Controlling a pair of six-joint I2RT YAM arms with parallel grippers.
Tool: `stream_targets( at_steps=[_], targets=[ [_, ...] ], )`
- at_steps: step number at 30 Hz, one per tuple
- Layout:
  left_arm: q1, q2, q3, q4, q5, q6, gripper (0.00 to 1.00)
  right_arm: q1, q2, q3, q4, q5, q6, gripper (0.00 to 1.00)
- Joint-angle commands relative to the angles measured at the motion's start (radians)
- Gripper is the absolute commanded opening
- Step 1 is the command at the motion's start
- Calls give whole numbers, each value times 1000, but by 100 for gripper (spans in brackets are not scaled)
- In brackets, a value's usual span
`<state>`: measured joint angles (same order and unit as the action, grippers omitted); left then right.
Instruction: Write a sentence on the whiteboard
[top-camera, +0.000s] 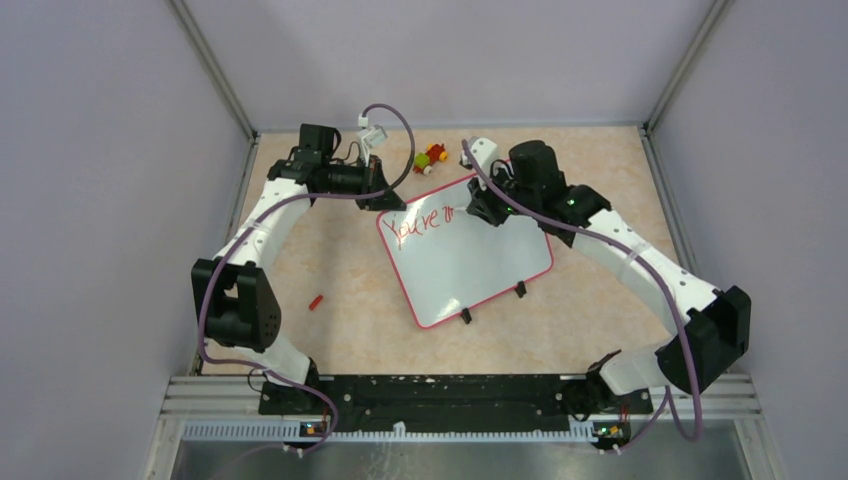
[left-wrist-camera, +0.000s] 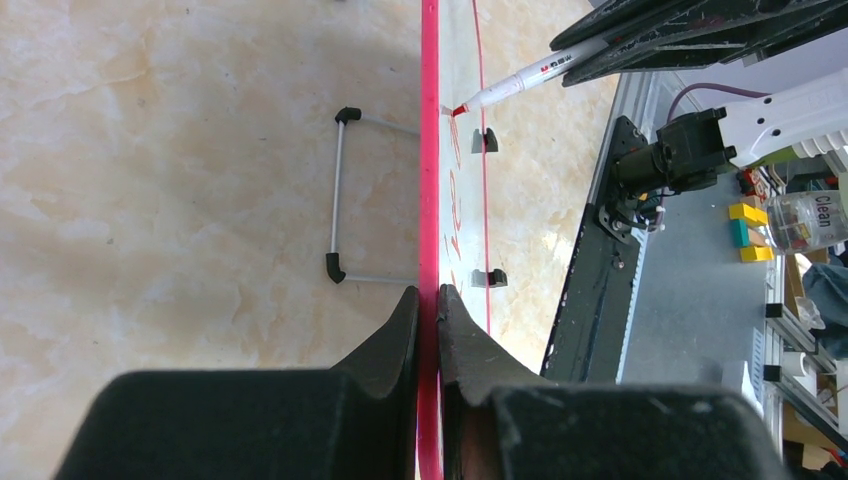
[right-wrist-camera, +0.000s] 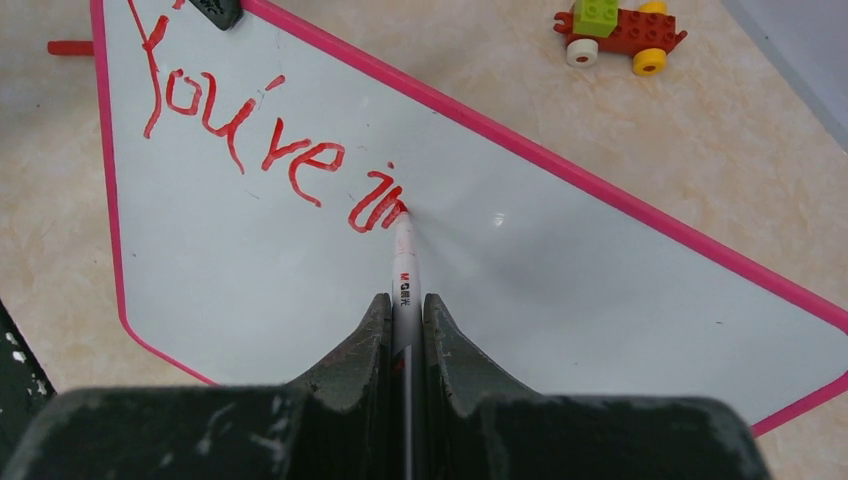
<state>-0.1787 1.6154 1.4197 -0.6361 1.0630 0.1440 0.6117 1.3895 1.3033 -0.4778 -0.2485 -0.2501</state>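
Red sentence (right-wrist-camera: 320, 160) on the whiteboard (right-wrist-camera: 560, 270) reaches only "You're im" — right jaws clamp the marker (right-wrist-camera: 404, 262), left jaws pinch the board's rim — most remains unwritten.

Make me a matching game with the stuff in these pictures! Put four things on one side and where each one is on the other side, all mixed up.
Things:
1. marker pen
2. whiteboard
3. toy block car
4. small red piece

Places:
A. on the table beyond the board's far edge
B. rim pinched by the left gripper
C. lying alone on the table, apart from the board, on the left arm's side
D. clamped in the right gripper, tip on the board

Pairs: 1-D, 2-B, 3-A, 4-C.
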Motion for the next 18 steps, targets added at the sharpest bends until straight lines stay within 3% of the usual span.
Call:
stream_targets(
  at_steps=[1, 18],
  targets=[
    [-17, 7, 21, -14, 27, 6, 0, -15, 14, 54, 47, 33, 2, 0],
    [-18, 12, 27, -16, 24, 3, 0, -36, -20, 17, 23, 56, -23, 0]
  ],
)
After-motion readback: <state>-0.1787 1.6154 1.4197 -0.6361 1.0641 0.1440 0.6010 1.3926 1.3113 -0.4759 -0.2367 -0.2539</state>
